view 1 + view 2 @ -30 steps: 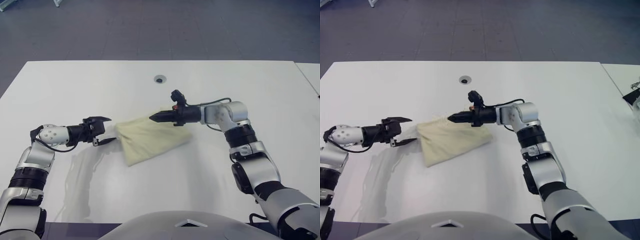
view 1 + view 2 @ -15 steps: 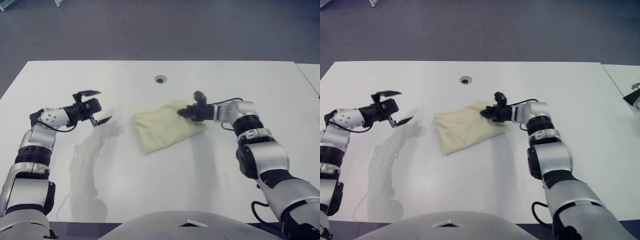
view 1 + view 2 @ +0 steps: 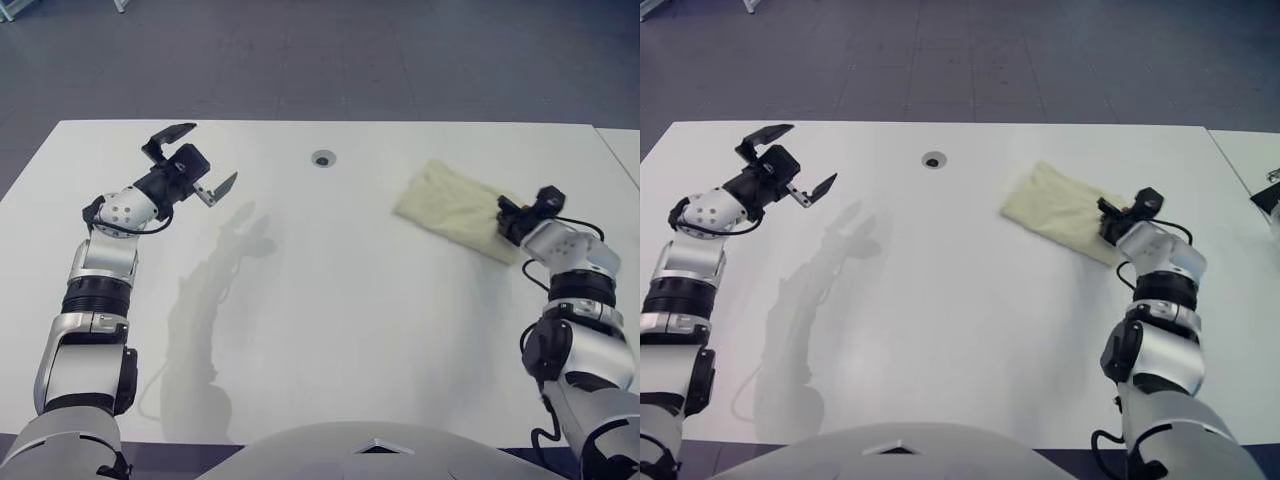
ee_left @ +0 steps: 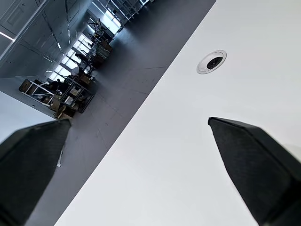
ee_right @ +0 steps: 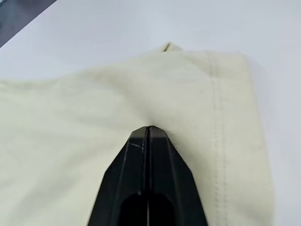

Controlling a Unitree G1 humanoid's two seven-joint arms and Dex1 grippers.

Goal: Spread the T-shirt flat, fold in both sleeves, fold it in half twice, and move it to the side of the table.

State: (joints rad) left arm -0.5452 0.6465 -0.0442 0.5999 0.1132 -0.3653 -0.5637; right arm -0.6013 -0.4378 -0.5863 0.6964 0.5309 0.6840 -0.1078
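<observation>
Now the T-shirt [image 3: 448, 205] lies as a small folded packet of pale yellow cloth on the white worktop [image 3: 330, 310]. It is at the right side of the worktop, toward the far edge. It rests flat, with one corner pointing to the middle of the worktop and a stitched hem along one side.

The right claw [image 3: 505, 217] is at the right end of the packet. In the right wrist view its two black fingers [image 5: 141, 179] are pressed together with only a thin line between them. Their tips sit in a small pucker of the cloth, near the hem, so the claw pinches the T-shirt there.

The left claw [image 3: 214, 153] is over the left part of the worktop, well apart from the T-shirt. It is lifted above the surface and throws a shadow on it. Its fingers are spread wide and nothing is between them.

A small round hole [image 3: 322, 158] is in the worktop near the far edge, between the left claw and the T-shirt.
</observation>
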